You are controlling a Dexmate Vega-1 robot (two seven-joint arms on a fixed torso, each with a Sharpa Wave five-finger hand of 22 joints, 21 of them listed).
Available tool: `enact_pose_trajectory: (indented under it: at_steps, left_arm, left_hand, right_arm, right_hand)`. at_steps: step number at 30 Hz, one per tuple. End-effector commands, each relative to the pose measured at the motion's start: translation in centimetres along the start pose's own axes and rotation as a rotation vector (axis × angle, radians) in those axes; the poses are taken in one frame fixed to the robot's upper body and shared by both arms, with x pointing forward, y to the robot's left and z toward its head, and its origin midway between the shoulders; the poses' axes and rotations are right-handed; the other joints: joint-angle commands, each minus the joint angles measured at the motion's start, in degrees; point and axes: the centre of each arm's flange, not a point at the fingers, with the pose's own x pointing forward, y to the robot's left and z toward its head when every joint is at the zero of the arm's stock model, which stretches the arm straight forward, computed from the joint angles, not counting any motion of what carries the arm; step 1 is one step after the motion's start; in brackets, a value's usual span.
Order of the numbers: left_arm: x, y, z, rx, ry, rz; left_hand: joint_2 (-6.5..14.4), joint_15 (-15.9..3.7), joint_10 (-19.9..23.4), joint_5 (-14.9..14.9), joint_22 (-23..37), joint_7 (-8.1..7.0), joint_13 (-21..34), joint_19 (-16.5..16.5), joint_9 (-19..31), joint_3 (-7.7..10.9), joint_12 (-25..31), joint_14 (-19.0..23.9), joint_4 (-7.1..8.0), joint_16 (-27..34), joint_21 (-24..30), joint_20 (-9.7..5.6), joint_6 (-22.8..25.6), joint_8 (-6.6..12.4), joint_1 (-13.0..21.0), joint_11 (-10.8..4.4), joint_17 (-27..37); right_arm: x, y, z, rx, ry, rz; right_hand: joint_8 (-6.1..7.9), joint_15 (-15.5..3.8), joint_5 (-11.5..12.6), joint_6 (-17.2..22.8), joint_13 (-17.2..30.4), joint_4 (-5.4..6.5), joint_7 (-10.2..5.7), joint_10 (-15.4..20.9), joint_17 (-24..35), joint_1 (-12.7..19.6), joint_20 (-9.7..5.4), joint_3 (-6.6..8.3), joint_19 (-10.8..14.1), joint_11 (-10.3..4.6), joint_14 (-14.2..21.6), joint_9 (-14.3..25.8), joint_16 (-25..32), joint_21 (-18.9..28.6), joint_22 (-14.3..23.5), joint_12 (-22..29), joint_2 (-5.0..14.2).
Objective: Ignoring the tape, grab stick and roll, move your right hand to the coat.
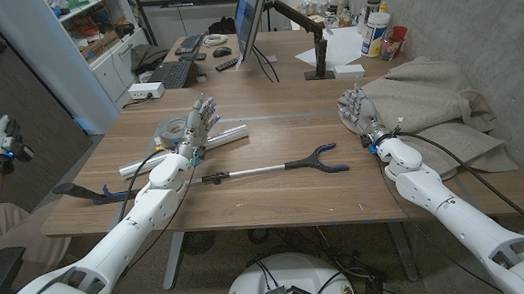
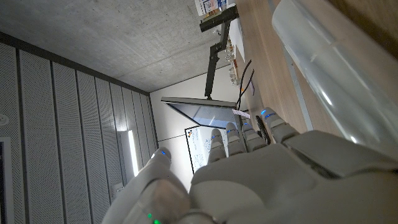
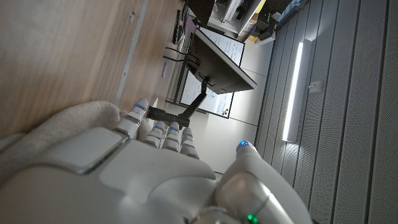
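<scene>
Two hands are up on the table (image 1: 274, 201), and the job looks partly done at best. The right hand (image 1: 358, 112) stands at the coat (image 1: 441, 95), its fingers spread and upright, holding nothing; they are at the coat's near edge, which the right wrist view shows as pale cloth just beside the fingertips. So the move to the coat seems finished, or nearly so.

The left hand (image 1: 199, 123) is likewise open with fingers apart and grips nothing. It hovers over the roll (image 1: 198, 142), a silvery tube lying across the table at about 10 o'clock from the table's middle; whether it touches the roll I cannot tell. The left wrist view shows the roll (image 2: 329, 68) just beside that hand. The tape (image 1: 172, 130) sits just beyond, at the roll's 11 o'clock, and is to be left alone.

The stick (image 1: 273, 170), a long rod with a blue forked end, lies untouched across the middle, the fork toward 3 o'clock. Grasping both stick and roll still appears to be ahead.
</scene>
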Motion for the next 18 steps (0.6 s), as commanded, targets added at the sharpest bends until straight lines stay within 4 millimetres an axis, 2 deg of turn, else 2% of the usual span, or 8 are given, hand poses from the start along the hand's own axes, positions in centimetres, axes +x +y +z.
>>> enact_pose_trajectory:
  at_steps: [1, 13, 18]
  left_arm:
    - [-0.1, 0.0, 0.0, 0.0, 0.002, 0.002]
    - [-0.1, 0.0, 0.0, 0.004, 0.0, -0.001]
    - [-0.1, 0.0, 0.0, 0.001, 0.0, 0.001]
  left_hand:
    - [0.07, 0.01, 0.41, 0.29, 0.24, -0.45, 0.24, 0.02, 0.29, 0.41, 0.26, -0.48, 0.02, 0.38, 0.28, 0.45, 0.14, 0.29, 0.58, 0.05, 0.14]
    - [0.06, -0.02, 0.56, 0.29, 0.24, -0.47, 0.24, -0.02, 0.29, 0.36, 0.27, -0.47, -0.01, 0.38, 0.27, 0.42, 0.26, 0.31, 0.57, 0.0, 0.14]
    - [0.04, 0.04, 0.52, 0.28, 0.24, -0.44, 0.24, -0.02, 0.29, 0.33, 0.24, -0.52, -0.02, 0.36, 0.26, 0.35, 0.34, 0.33, 0.57, 0.03, 0.14]
  right_arm:
    - [-0.1, -0.1, 0.1, -0.011, 0.003, -0.002]
    - [-0.3, -0.4, 0.3, -0.026, 0.002, -0.006]
    - [-0.2, -0.4, 1.2, -0.069, -0.006, -0.009]
  right_hand:
    - [0.22, -0.04, 0.44, 0.34, 0.16, -0.01, -0.14, -0.06, 0.28, 0.43, -0.01, 0.35, 0.31, 0.5, -0.29, 0.3, 0.45, 0.45, 0.08, 0.31, -0.06]
    - [0.21, 0.02, 0.43, 0.35, 0.16, -0.04, -0.12, -0.1, 0.28, 0.39, 0.05, 0.31, 0.32, 0.53, -0.38, 0.3, 0.4, 0.46, 0.07, 0.28, -0.1]
    - [0.21, 0.03, 0.43, 0.36, 0.16, -0.06, -0.09, -0.08, 0.27, 0.41, 0.19, 0.3, 0.34, 0.53, -0.36, 0.3, 0.41, 0.47, 0.07, 0.28, -0.13]
